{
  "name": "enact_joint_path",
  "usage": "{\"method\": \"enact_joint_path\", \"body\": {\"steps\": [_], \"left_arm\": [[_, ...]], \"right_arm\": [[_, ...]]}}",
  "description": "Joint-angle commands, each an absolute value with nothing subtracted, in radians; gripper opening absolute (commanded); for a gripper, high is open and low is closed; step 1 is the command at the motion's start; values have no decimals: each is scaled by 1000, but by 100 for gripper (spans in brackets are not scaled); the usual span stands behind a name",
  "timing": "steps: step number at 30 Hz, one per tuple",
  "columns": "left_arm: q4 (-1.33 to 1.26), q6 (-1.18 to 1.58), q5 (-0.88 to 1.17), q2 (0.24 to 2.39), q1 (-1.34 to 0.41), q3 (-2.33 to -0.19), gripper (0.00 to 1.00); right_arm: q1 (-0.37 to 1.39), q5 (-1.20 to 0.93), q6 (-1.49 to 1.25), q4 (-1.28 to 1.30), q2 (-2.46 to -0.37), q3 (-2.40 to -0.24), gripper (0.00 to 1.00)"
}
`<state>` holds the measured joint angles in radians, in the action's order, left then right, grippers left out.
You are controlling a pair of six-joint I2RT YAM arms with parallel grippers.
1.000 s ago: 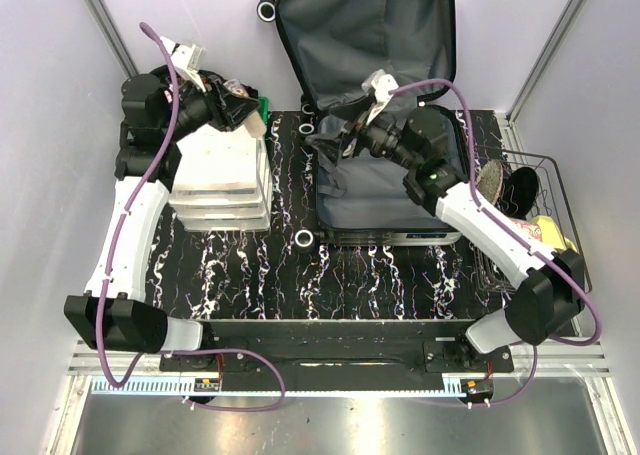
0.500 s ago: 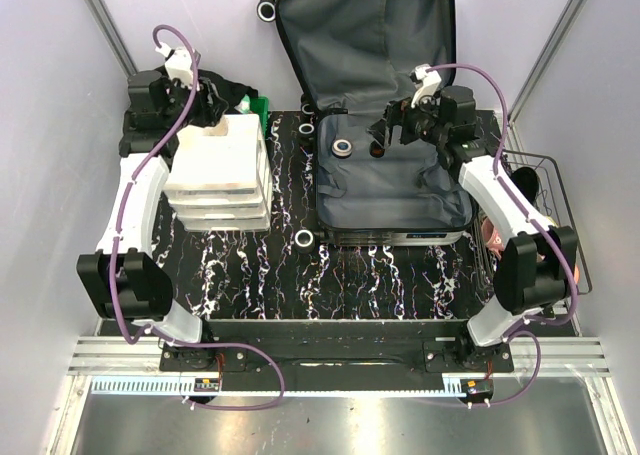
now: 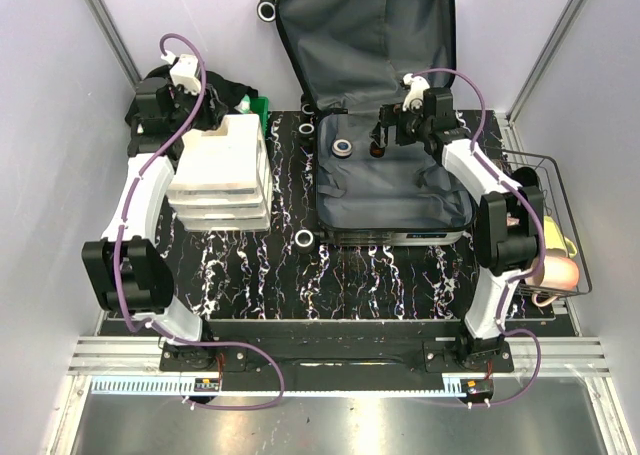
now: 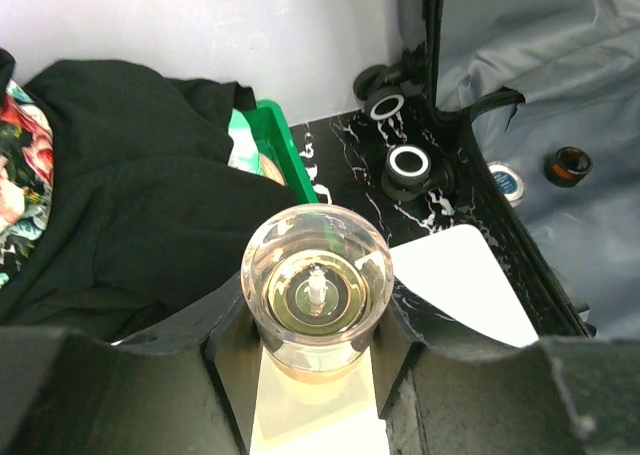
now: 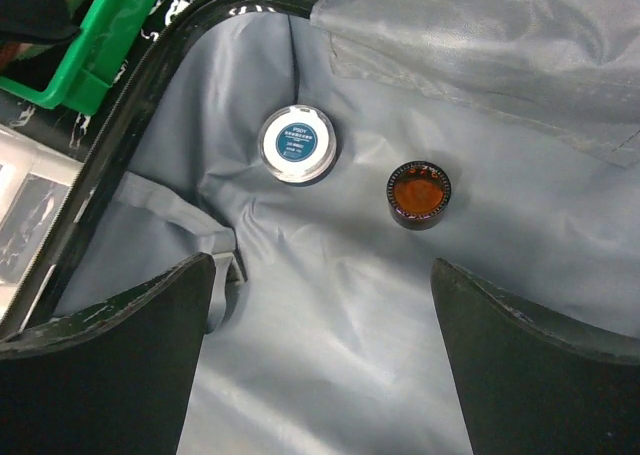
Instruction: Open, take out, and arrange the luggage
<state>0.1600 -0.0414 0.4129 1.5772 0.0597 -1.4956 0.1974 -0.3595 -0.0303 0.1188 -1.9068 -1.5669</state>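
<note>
Left wrist view showed the left gripper [image 4: 312, 330] clamping a glass jar [image 4: 317, 273]; the right gripper [image 5: 320, 275] gaped wide, empty, over the luggage [image 5: 300, 385].

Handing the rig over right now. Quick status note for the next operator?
Left claw: shut on a clear glass jar, at the white drawer unit.
Right claw: open, empty, over the luggage.
Done: luggage lies open.
Left: white-lidded tin and amber jar lie apart on its lining. Take both out and set down the clear glass jar.
</note>
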Motion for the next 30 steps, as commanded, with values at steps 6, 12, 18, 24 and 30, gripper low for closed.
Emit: {"method": "enact_joint_path", "body": {"steps": [6, 12, 18, 24, 30], "left_arm": [[80, -66, 403, 1597, 69, -1497, 40], [97, -58, 396, 1580, 69, -1476, 64], [124, -41, 396, 1543, 69, -1480, 82], [173, -17, 456, 1450, 69, -1493, 99], [219, -20, 445, 1353, 69, -1514, 99]], "right_arm": [[199, -266, -58, 121, -2043, -1732, 100], [201, -223, -57, 138, -2129, -1789, 98], [201, -196, -46, 169, -2213, -1844, 97], [218, -143, 17, 187, -2284, -1891, 95], [252, -66, 80, 238, -2362, -1965, 92]]}}
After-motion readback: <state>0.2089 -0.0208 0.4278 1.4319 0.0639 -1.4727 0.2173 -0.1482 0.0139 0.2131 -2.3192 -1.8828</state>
